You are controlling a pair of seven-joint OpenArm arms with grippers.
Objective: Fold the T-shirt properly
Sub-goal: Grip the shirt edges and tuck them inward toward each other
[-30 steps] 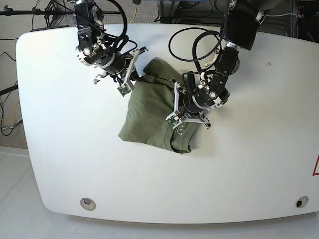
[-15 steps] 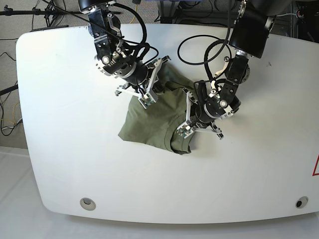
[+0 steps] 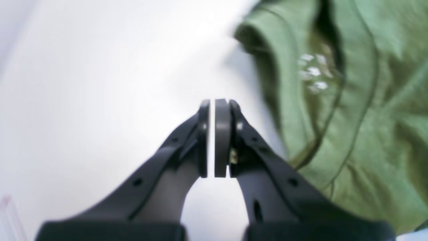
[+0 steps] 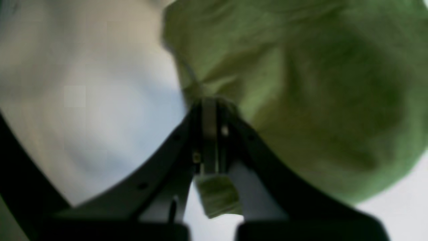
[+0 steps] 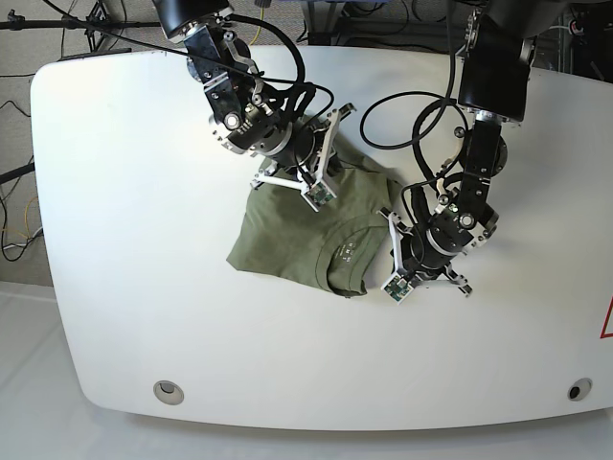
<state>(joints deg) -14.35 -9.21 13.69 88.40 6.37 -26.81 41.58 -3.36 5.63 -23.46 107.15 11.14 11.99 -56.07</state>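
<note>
The T-shirt [image 5: 306,235] lies bunched near the middle of the worktop [image 5: 115,240], its long axis running from the collar end toward the far edge. The right pincer [image 4: 210,110], closed and empty, is above the far end. The left pincer [image 3: 215,107], closed and empty, hangs just beside the collar end, off the cloth.

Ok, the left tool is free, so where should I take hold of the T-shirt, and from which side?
Probably the T-shirt's thick folded edge by the collar, beside the shut, empty left tool. Open, then come in low from the bare table side: that edge faces it and looks raised. The right tool is empty above the far side.
</note>
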